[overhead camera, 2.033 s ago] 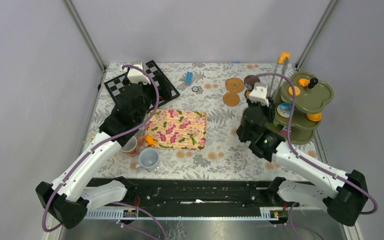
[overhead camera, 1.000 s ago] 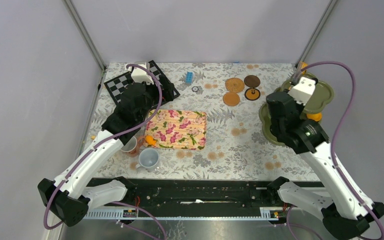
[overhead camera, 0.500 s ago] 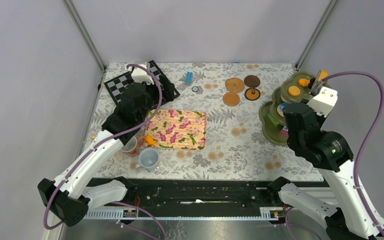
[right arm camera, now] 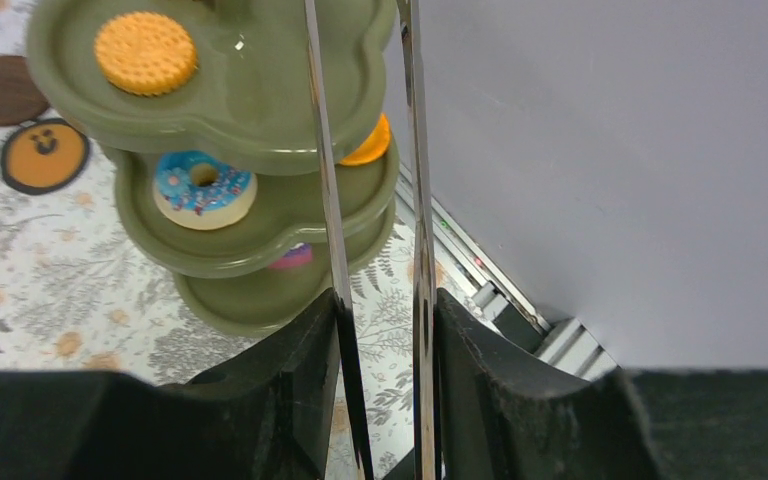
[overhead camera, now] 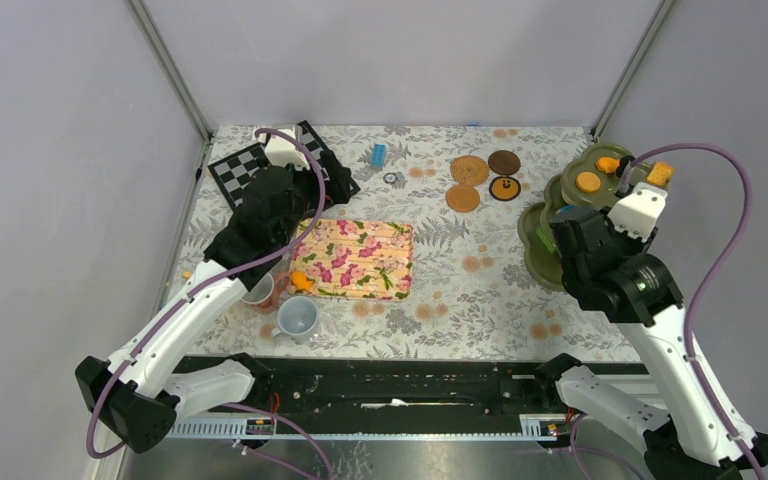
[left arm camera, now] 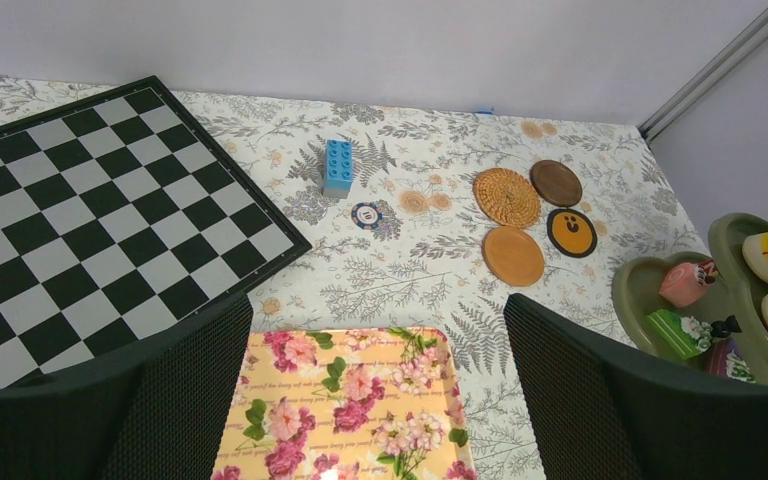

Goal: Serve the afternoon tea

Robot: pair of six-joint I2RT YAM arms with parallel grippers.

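Note:
My right gripper (right arm camera: 380, 300) is shut on metal tongs (right arm camera: 322, 150), just right of the green tiered stand (overhead camera: 543, 255); an orange bit (overhead camera: 660, 172) shows at the tongs' far end. The stand holds an orange cookie (right arm camera: 146, 52), a blue donut (right arm camera: 204, 188) and an orange pastry (right arm camera: 370, 145). My left gripper (left arm camera: 380, 400) is open and empty over the floral mat (left arm camera: 350, 410). Round coasters (left arm camera: 507, 196) lie beyond it. A cream mug (overhead camera: 258, 292), a grey-blue mug (overhead camera: 298, 318) and an orange pastry (overhead camera: 301, 281) sit at the mat's near-left corner.
A chessboard (left arm camera: 90, 200) lies at the back left with a blue brick (left arm camera: 338, 165) and a small round token (left arm camera: 366, 214) beside it. The enclosure's right wall (right arm camera: 610, 150) is close to the tongs and the stand.
My right arm swung the tongs from the coaster side of the stand to its right side, then drew back slightly. The left arm has not moved.

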